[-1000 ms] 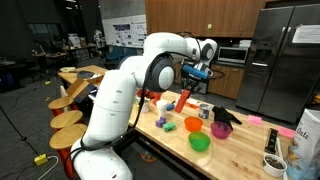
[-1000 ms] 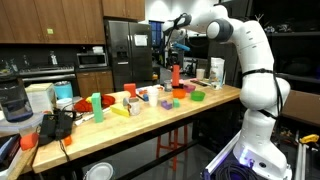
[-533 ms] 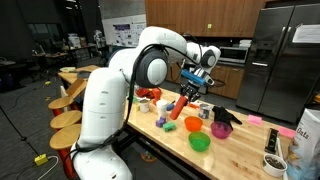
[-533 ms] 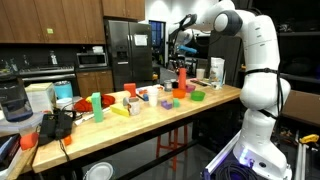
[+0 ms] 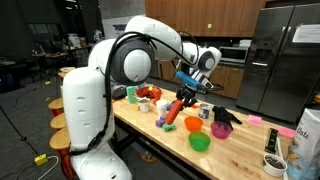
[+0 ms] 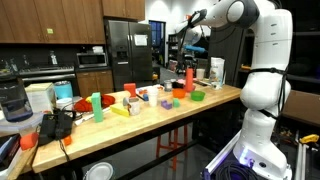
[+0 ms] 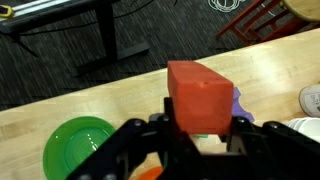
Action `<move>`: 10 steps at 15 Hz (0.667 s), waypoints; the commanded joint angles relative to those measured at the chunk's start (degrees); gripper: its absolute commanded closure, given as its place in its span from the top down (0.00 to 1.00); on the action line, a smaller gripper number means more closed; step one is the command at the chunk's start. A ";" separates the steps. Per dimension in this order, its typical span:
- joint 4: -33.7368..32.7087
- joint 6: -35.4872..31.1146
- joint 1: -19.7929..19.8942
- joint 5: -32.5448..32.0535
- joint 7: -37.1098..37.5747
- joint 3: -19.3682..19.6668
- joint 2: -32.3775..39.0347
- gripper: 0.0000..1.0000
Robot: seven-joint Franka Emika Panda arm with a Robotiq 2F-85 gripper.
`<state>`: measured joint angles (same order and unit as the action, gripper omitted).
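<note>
My gripper [image 7: 200, 128] is shut on a long red-orange block [image 7: 200, 95], its end face toward the wrist camera. In the first exterior view the block [image 5: 180, 107] [image 6: 189, 79] hangs tilted from the gripper [image 5: 186, 94] above the wooden table [image 5: 175, 140]. Below it in the wrist view lie a green bowl [image 7: 75, 145], a purple piece [image 7: 238, 100] and an orange thing at the bottom edge [image 7: 150, 173].
The table [image 6: 150, 115] carries several coloured toys: an orange bowl [image 5: 193, 124], a green bowl [image 5: 200, 143], a black object [image 5: 220, 128], a white bag [image 5: 306, 140]. Wooden stools [image 5: 68, 118] stand beside the table. A fridge [image 5: 285, 60] stands behind.
The arm has swung round and carried the red-orange block along above the table, tilting it more; the gripper stays shut on it.
</note>
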<state>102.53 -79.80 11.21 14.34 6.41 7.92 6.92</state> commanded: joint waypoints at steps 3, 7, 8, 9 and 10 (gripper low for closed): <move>1.24 -0.27 -0.71 0.02 0.84 0.57 -1.37 0.40; 1.66 -0.79 -0.22 1.35 2.77 1.10 -1.07 0.15; 2.87 -1.76 0.48 2.91 4.60 1.84 -1.68 0.15; 4.10 -2.85 0.84 3.91 6.08 2.40 -2.66 0.15; 5.19 -3.88 1.09 4.84 7.96 3.04 -3.53 0.15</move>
<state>104.66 -81.14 11.27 16.08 10.11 8.98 5.82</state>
